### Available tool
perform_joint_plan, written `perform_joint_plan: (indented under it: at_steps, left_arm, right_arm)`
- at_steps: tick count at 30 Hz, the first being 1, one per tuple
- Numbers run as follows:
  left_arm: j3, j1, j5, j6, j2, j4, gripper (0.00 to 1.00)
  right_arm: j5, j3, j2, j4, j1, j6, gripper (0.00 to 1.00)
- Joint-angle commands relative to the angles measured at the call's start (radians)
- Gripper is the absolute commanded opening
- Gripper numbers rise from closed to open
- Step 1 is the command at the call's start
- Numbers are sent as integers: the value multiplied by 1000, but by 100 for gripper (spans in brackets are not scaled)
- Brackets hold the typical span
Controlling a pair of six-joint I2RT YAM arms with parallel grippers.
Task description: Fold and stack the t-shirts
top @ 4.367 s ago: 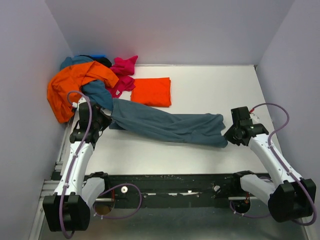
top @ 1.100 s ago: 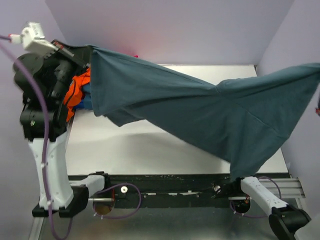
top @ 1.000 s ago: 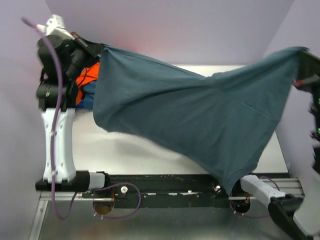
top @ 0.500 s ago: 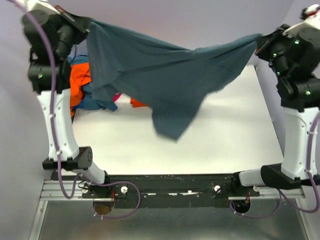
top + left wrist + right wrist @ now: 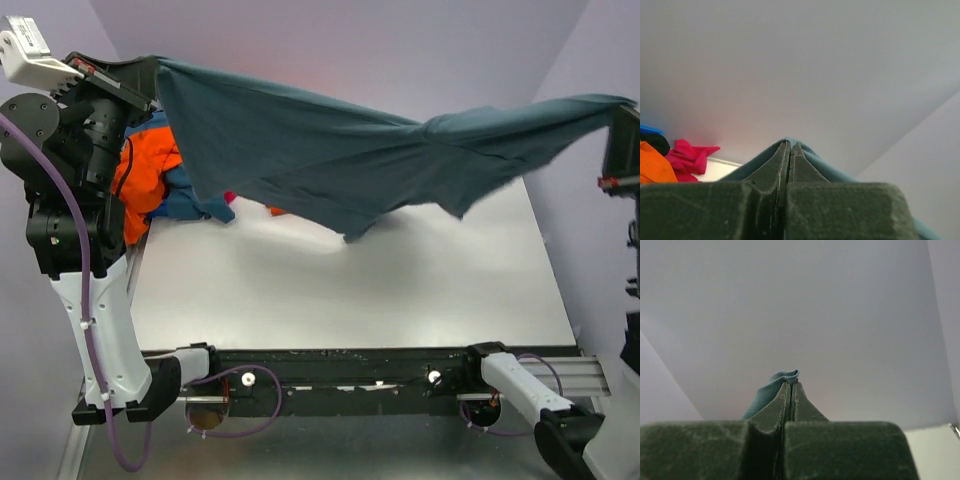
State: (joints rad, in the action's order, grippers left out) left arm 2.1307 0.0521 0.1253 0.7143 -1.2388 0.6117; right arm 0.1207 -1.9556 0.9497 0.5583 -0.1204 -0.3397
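Slate blue-grey cloth: the t-shirt [image 5: 330, 160] hangs stretched in the air above the table [image 5: 400, 300], spanning from over the table's far left corner to past its right edge. Its lower hem sags toward the middle of the table and appears clear of the surface.

Claw state:
- The left claw [image 5: 790, 150] is clamped together on one end of the t-shirt. A thin ridge of cloth shows at its tips.
- The right claw [image 5: 791, 387] is clamped together on the opposite end, with a small fold of cloth protruding above the tips.

The heap of unfolded shirts [image 5: 150, 180] lies at the table's far left corner. A sliver of the orange-red shirt [image 5: 275, 210] shows on the table beneath the hanging hem.

Probable faults from this position:
1. Slip. Each claw holds only a narrow edge, so added tension across the table could pull the cloth free.
2. Bunching. The sagging hem would likely reach the table first and double under itself.
3. Snagging. The left end hangs well clear of the heap but, if lowered onto it, could drag a shirt onto the table's working area.

Markings: no brand, label or writing is legible in any view.
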Motion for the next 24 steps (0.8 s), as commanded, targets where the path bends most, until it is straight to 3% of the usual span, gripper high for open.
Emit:
perform_joint_plan:
  at_steps: [1,5,9,14,19,24]
  left_arm:
    - [-102,3,-12,11,24,8,0]
    - [-328,3,40,66,53,31,0]
    - [-480,3,-21,63,197,-7,0]
    - [-379,3,-52,17,285,11,0]
    - [-204,3,11,8,187,31,0]
    - [-316,3,19,36,122,-46,0]
  right_arm:
    - [-9,41,-84,-143,8,1,1]
    - [13,20,-62,-14,8,-18,1]
    - [1,44,-118,32,8,-9,1]
    - [-55,77,-204,-26,8,28,1]
    - [-58,-5,-94,20,8,21,1]
    - [-50,53,41,38,8,-25,1]
